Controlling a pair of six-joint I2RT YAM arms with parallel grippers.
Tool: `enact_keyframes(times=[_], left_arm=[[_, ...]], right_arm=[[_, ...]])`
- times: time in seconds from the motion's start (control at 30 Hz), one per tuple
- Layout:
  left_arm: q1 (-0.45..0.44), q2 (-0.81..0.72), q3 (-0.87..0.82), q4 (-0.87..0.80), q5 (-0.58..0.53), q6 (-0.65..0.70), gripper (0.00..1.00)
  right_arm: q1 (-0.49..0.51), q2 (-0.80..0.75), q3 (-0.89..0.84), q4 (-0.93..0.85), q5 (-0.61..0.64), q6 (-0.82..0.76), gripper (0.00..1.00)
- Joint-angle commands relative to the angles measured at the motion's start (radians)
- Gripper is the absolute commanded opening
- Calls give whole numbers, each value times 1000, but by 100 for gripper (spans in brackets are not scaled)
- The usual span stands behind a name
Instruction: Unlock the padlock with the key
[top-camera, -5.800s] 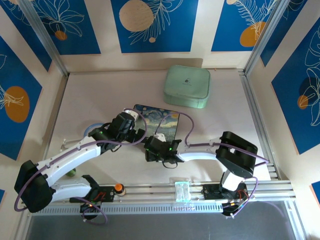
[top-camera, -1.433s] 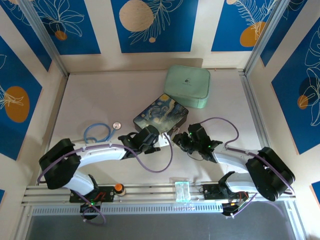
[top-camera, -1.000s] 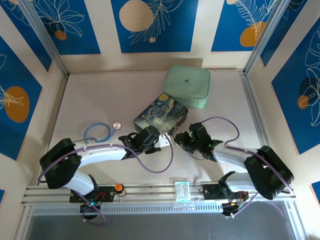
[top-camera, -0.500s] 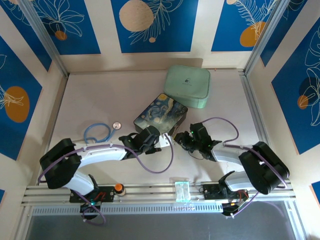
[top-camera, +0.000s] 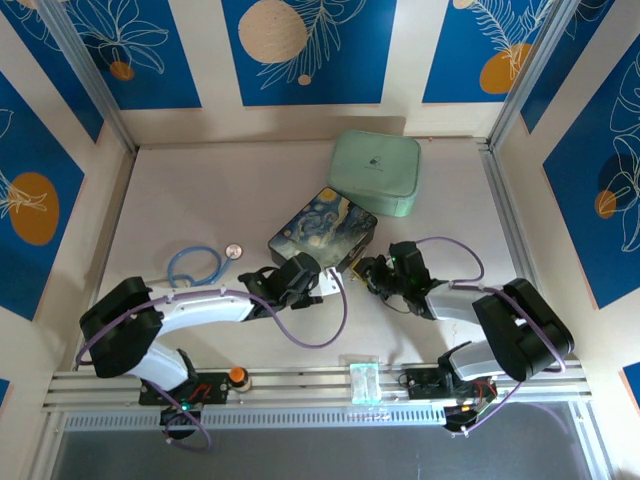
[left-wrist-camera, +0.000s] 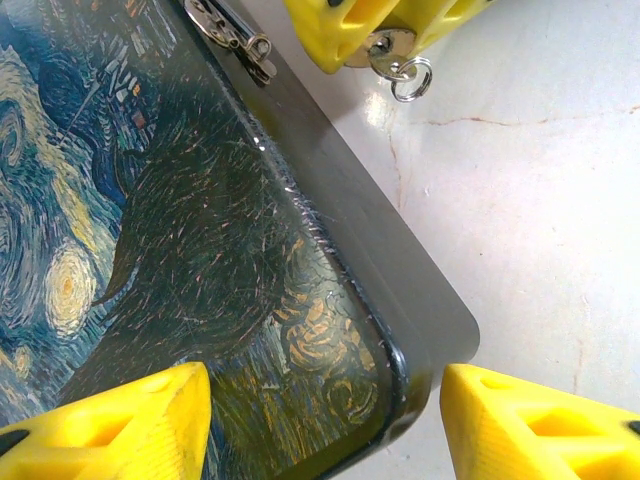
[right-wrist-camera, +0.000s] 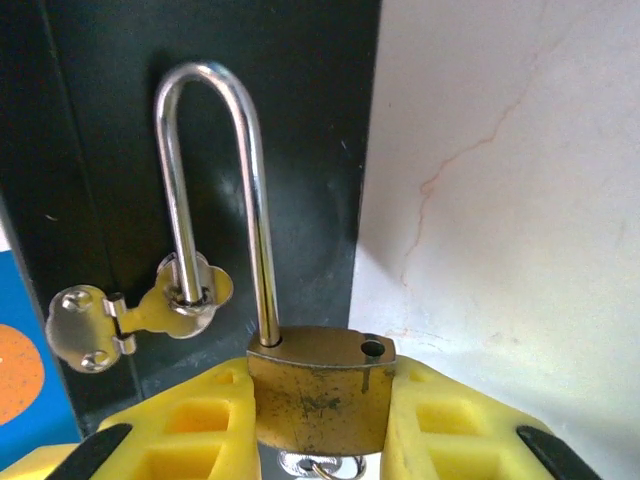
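The brass padlock (right-wrist-camera: 320, 395) sits between the yellow fingers (right-wrist-camera: 450, 420) of my right gripper (right-wrist-camera: 320, 400), which is shut on its body. Its silvery shackle (right-wrist-camera: 255, 200) is open. One leg is out of the body and passes through the hasp (right-wrist-camera: 185, 295) on the dark tin's side. The key (right-wrist-camera: 318, 464) sticks out under the padlock, with its ring (left-wrist-camera: 411, 78) hanging. My left gripper (left-wrist-camera: 325, 400) is open, its fingers on either side of the starry tin's (left-wrist-camera: 150, 220) near corner. From above, the right gripper (top-camera: 375, 275) and the left gripper (top-camera: 300, 277) flank the tin (top-camera: 322, 228).
A mint-green case (top-camera: 374, 172) lies behind the tin. A blue-tubed stethoscope (top-camera: 195, 265) with its round silver disc (top-camera: 233, 250) lies to the left. Metal rails (top-camera: 300, 385) run along the near edge, and frame posts stand at both sides.
Over the last second the right forearm has shifted slightly leftward and its gripper has edged closer to the tin's side. The left arm and the tin have stayed put.
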Motion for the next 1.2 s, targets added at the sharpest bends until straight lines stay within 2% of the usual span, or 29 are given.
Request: enact_keyframes(times=[0.0, 0.17, 0.27, 0.37, 0.57, 0.67, 0.77, 0.87, 1.0, 1.17], left_arm=[[-7, 27, -44, -144, 6, -15, 60], [-7, 10, -42, -140, -31, -44, 61], [-7, -3, -42, -103, -87, -95, 65], [-7, 2, -7, -93, -152, -190, 69], [-17, 19, 36, -55, -248, -346, 86], [-19, 39, 50, -63, -330, -397, 89], [-16, 58, 63, -94, -408, -420, 91], [-4, 61, 61, -114, -432, -448, 92], [11, 30, 39, -106, -426, -465, 92], [27, 20, 30, -116, -428, -453, 93]], right_arm=[[-33, 3, 20, -25, 15, 8, 23], [-21, -25, 2, -126, 39, -41, 23], [-25, -33, -1, -192, 25, -80, 23], [-8, -44, 36, -334, 30, -157, 24], [-13, -23, 152, -671, 30, -339, 25], [-15, 43, 224, -812, 14, -427, 26], [4, 106, 294, -927, 50, -494, 27], [26, 120, 341, -1012, 94, -519, 27], [19, 78, 351, -1044, 86, -530, 27], [46, 128, 448, -1234, 206, -604, 28]])
